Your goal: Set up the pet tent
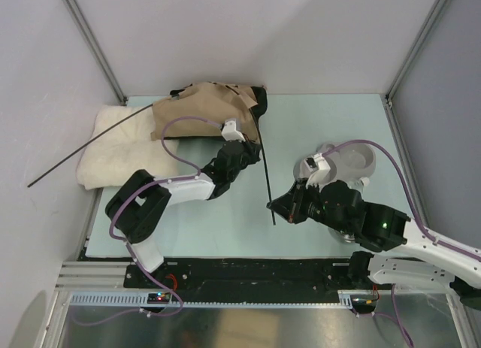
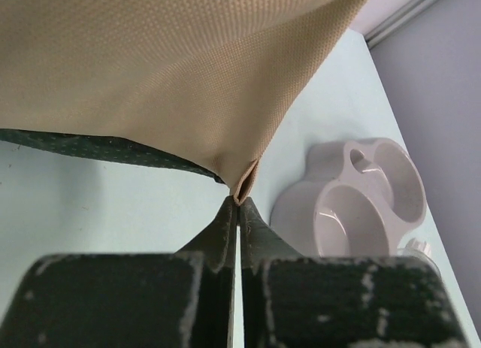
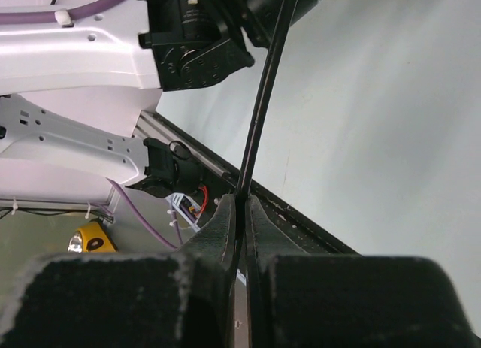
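Observation:
The pet tent (image 1: 201,107) lies crumpled at the back of the table as tan fabric with black trim. My left gripper (image 1: 250,140) is shut on a pinched fold at a corner of that fabric (image 2: 188,77), the fingertips (image 2: 228,220) pressed together on it. One thin dark pole (image 1: 266,171) runs from the tent's right edge toward the front. My right gripper (image 1: 275,206) is shut on its near end, and the pole (image 3: 263,100) rises straight out from between the fingers (image 3: 225,224). A second pole (image 1: 83,152) sticks out left over the cushion.
A fluffy cream cushion (image 1: 120,149) lies at the back left, partly under the tent. A white double pet bowl (image 1: 352,161) sits right of centre, also visible in the left wrist view (image 2: 353,205). Enclosure walls stand on three sides.

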Controlling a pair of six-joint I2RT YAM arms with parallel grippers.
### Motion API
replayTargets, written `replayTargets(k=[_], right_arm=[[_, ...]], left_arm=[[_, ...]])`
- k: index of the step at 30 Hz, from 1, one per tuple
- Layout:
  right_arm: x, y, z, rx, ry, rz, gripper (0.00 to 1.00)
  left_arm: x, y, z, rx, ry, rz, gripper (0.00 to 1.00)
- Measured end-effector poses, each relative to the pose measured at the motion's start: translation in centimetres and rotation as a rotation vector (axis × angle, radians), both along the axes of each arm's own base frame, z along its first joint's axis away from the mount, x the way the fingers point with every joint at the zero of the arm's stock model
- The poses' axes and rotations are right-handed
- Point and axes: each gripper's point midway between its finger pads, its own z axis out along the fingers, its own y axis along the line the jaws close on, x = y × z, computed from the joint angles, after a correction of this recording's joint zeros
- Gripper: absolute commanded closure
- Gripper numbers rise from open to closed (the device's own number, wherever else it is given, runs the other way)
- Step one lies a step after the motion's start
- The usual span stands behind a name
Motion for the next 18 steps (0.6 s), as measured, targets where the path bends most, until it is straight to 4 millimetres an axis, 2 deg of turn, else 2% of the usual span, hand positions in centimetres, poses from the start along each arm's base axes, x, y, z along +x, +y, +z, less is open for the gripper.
replayTargets(k=[10,18], right_arm=[[0.8,-2.1,0.8,0.001,-0.050,-0.057,1.00],[1.1,-1.9,-1.0,-0.037,-0.082,-0.048,1.00]], left_arm=[[-2.3,0.0,1.8,-0.017,-0.038,-0.133,1.00],[-4.4,0.8,2.1,-0.023,-0.042,-0.187,1.00]])
